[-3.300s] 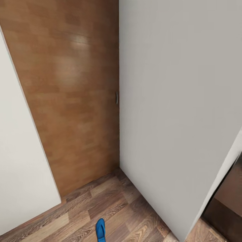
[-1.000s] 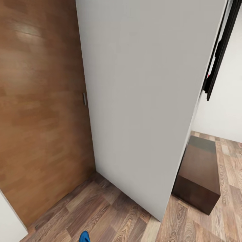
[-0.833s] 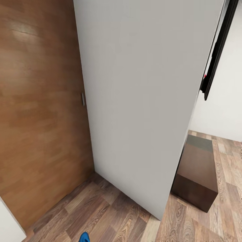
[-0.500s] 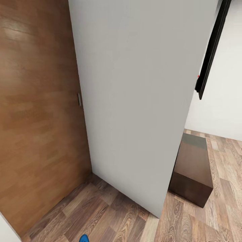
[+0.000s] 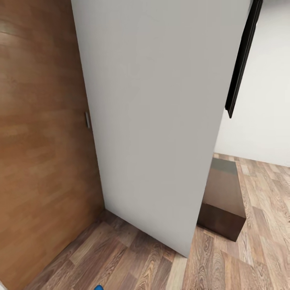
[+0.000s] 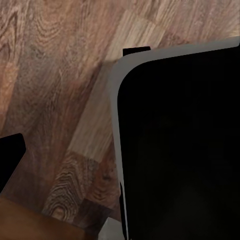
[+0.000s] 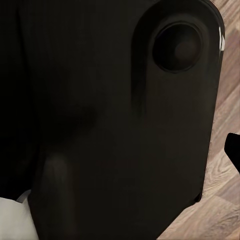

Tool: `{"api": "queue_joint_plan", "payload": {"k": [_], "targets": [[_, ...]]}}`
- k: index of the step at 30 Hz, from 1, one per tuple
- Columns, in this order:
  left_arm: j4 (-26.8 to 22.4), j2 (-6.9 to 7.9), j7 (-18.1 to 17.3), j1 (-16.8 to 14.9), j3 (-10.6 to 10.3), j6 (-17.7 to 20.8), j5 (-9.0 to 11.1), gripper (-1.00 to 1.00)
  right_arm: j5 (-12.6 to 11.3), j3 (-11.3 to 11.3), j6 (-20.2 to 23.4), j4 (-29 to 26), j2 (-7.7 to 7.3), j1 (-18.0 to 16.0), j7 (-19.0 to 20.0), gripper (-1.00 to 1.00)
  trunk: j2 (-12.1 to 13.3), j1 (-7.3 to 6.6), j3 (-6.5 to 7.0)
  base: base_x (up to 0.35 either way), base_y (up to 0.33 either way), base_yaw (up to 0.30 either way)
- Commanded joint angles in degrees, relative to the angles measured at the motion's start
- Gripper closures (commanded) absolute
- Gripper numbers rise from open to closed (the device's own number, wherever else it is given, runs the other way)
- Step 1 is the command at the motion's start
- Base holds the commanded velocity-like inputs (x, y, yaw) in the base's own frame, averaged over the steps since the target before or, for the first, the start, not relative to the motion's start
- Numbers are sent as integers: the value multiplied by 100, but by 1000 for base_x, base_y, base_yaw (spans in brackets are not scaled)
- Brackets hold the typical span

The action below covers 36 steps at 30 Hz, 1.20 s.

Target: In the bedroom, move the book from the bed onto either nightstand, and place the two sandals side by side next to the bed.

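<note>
Through our left wrist camera we see one black fingertip (image 6: 11,152) of our left gripper (image 6: 75,100) beside our own dark, grey-edged body panel (image 6: 180,145); through our right wrist camera one black fingertip (image 7: 233,150) of our right gripper shows beside our black housing (image 7: 115,120); its spread we cannot tell.

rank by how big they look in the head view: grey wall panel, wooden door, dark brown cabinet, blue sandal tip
1. grey wall panel
2. wooden door
3. dark brown cabinet
4. blue sandal tip, cut off by the frame edge, so its full size is unknown

A wall panel (image 5: 157,121) stands between door (image 5: 40,141) and cabinet (image 5: 223,197).
</note>
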Motion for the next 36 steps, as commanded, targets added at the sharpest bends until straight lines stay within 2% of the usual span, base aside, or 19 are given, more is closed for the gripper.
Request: {"api": "queue_joint_plan", "payload": {"k": [1, 11, 29, 32, 36], "targets": [[-11, 2, -3, 4, -14, -8, -31, -100, 6, -15, -10, 4, 1, -2, 1, -100, -2, 0, -4, 0, 102, -148], [-11, 0, 0, 4, -10, -8, -31, -100, 6, 11, -7, 2, 1, -4, -5, -100, -2, 0, -4, 0, 54, -110], [-30, -1, 6, 4, -13, -8, -28, -100, 76, 94, -16, -5, -23, -6, 17, -100, -2, 0, -4, 0, 4, -10], [67, -98, -92, -95, -103, 90, -127, -100, -22, 190, 81, -102, -121, 92, 114, -100, -3, 0, -4, 0, 0, 0], [78, -219, -221, -225, -103, 218, -257, -100, -151, 304, 210, -229, -250, 222, 242, -100, -3, 0, -4, 0, 0, 0]]}}
